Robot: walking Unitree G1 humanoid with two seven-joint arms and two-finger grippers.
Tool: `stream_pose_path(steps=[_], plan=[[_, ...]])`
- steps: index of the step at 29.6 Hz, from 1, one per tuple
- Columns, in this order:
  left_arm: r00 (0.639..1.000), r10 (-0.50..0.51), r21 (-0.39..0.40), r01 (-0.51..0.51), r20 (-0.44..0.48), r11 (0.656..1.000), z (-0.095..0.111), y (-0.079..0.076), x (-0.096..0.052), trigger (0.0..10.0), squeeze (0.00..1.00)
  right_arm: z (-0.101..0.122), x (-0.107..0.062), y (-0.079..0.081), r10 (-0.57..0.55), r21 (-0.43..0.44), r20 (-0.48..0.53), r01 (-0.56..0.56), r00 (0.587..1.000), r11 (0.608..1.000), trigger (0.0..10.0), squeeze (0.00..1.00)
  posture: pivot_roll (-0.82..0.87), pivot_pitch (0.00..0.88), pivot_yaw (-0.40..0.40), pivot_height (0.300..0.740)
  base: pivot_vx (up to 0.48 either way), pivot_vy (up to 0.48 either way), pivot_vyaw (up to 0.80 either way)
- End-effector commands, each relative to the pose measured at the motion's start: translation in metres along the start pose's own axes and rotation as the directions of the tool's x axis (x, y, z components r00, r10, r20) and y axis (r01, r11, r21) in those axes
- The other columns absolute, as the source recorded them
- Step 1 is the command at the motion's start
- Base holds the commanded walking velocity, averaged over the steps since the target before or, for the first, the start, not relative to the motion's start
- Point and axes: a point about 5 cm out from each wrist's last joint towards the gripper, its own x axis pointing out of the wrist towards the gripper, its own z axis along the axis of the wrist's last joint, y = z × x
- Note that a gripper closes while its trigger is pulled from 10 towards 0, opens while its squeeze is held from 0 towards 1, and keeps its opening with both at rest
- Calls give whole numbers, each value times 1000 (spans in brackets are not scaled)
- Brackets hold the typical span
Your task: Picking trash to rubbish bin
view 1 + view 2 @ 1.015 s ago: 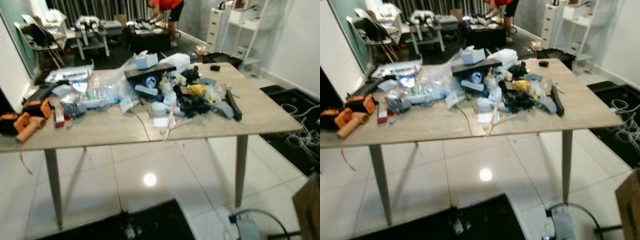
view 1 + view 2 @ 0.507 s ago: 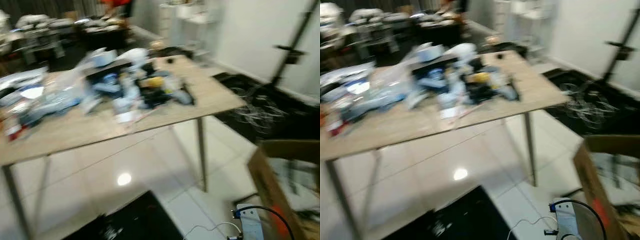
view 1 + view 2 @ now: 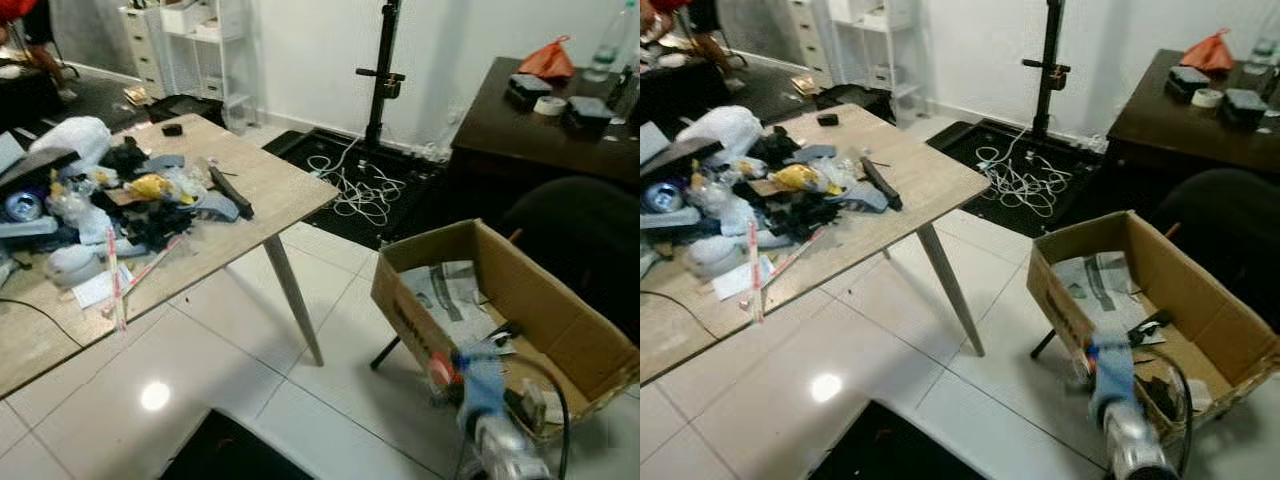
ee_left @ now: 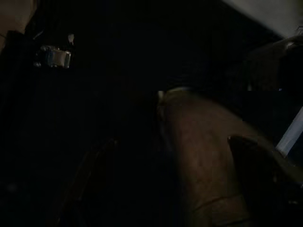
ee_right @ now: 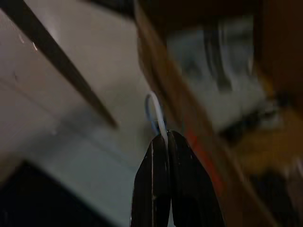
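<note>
**Right claw pinched on a thin loop beside the cardboard box**

The right claw (image 5: pixel 161 137) was clenched, its two long black fingers pressed together on a thin, pale, curved loop of trash (image 5: pixel 155 109) that stuck out past the tips. In the head views the silver right arm reached down at the near edge of the cardboard box (image 3: pixel 560 330), blurred, with a light blue shape and a red-orange spot at its end; what exactly that was could not be told.

The box was plain brown corrugated card, open-topped with its flaps up, resting on a black chair above glossy white floor tiles (image 3: pixel 330 390). Sheets of printed newspaper (image 3: pixel 445 295) lay inside, with dark scraps near the closer corner.

To the robot's left stood the bench (image 3: pixel 275 190), a pale wood-grain top on slim tapered grey legs. A pile of trash (image 3: pixel 130 205) covered it: crumpled clear plastic, a white bag, something yellow, dark tangled pieces, a long black bar, paper slips and a thin striped stick.

Behind the box stood a dark wooden desk (image 3: pixel 500 125) carrying an orange bag and a tape roll. A black stand (image 3: pixel 383 70) rose by the white wall, with white cables (image 3: pixel 360 190) coiled on a black mat.

The left wrist view was very dark; the left claw's state could not be told.
</note>
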Motion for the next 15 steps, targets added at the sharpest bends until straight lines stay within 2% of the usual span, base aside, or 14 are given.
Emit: stream_pose_path(steps=[1,4,5,6,7,8,9,10,11,13,14,15], plan=[[996,0,-19,-1,-84,1000,-25,-2,-4,10000,0,-14,-5,3,23,28,-34,-22,999,999,10000,0,-150,182,50,740,0,0,-775],[996,0,-13,-2,-86,1000,-25,-2,-4,10000,0,16,4,28,206,57,109,-213,973,975,10000,0,-151,181,49,740,0,0,-775],[996,0,-13,-2,-86,1000,-25,-2,-4,10000,0,16,4,28,206,57,109,-213,973,975,10000,0,-151,181,49,740,0,0,-775],[996,1,-12,-2,-84,1000,-25,-2,-4,10000,0,28,6,35,264,69,160,-278,951,958,10000,0,-151,180,48,740,0,0,-775],[997,4,-11,-4,-81,1000,-24,-1,-4,10000,0,47,7,44,337,80,237,-364,911,928,10000,0,-151,180,48,740,0,0,-775],[997,4,-11,-4,-81,1000,-24,-1,-4,10000,0,47,7,44,337,80,237,-364,911,928,10000,0,-151,180,48,740,0,0,-775],[997,4,-11,-5,-80,1000,-24,-1,-4,10000,0,56,7,47,365,86,274,-400,890,912,10000,0,-151,180,48,740,0,0,-775],[997,5,-9,-6,-78,1000,-24,0,-4,10000,0,74,5,51,412,91,340,-465,846,880,10000,0,-154,176,49,740,0,0,-775],[997,5,-9,-6,-78,1000,-24,0,-4,10000,0,74,5,51,412,91,340,-465,846,880,10000,0,-154,176,49,740,0,0,-775],[997,6,-7,-6,-77,1000,-24,1,-5,10000,0,89,2,53,445,87,392,-514,805,853,10000,0,-154,176,49,740,0,0,-775],[997,6,-7,-6,-77,1000,-24,1,-5,10000,0,89,2,53,445,87,392,-514,805,853,10000,0,-154,176,49,740,0,0,-775],[997,6,-5,-6,-77,1000,-24,2,-5,10000,0,101,-1,54,468,90,435,-555,769,827,10000,0,-158,174,49,740,0,0,-775]])
